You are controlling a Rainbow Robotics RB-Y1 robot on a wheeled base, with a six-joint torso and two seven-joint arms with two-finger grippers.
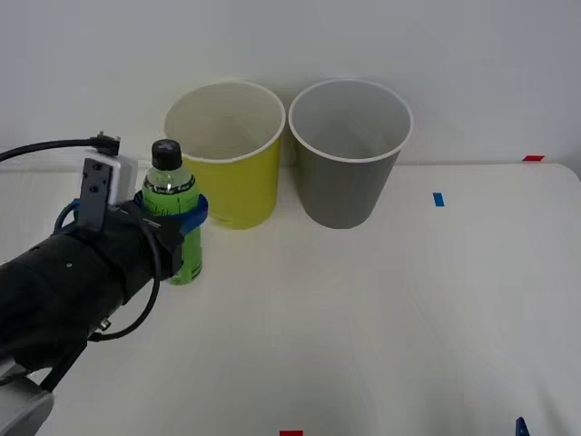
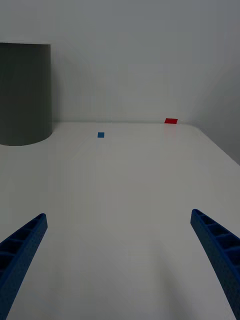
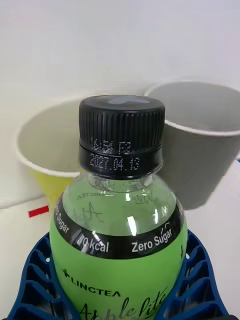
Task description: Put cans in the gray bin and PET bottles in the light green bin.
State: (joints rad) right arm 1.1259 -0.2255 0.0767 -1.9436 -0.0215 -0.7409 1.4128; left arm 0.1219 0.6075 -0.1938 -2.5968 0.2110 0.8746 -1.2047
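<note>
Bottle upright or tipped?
Upright: the PET bottle is held above the table, cap up, the left end effector wrapped around it.

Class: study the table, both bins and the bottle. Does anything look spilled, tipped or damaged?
Nothing stands out. The light green bin and gray bin stand upright; the capped PET bottle stands upright inside the left claw.
</note>
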